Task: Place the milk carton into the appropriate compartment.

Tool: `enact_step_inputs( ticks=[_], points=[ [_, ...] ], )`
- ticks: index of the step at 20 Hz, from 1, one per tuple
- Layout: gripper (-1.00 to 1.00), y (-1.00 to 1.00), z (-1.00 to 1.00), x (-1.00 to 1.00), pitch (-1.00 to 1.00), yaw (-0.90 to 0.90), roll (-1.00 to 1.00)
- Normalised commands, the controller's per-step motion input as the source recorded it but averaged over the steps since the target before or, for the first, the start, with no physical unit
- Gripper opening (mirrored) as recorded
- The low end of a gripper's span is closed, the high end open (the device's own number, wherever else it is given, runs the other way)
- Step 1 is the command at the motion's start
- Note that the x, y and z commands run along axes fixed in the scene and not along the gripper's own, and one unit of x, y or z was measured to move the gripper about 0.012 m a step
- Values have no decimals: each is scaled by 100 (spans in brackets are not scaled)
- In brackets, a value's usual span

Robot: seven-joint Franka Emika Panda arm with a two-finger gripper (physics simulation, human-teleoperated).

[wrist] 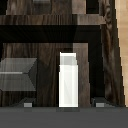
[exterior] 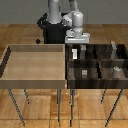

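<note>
Exterior view: claw (exterior: pixel 77 46) hangs over the dark divided tray (exterior: pixel 121 79), above the rear compartment (exterior: pixel 80 53) nearest the tan tray (exterior: pixel 10 56). Milk carton (exterior: pixel 74 53) stands upright between the fingers; grip appears open, not closed on it. Wrist view: carton (wrist: pixel 67 79) centred, grey cube (wrist: pixel 20 74) beside it. Step judged: placing. Next: withdraw straight up.
</note>
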Motion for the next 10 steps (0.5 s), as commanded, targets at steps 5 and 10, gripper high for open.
enact_step_inputs(
  ticks=[5,10],
  points=[
    [100,0,0,0,0,0,0],
    [100,0,0,0,0,0,0]
  ],
)
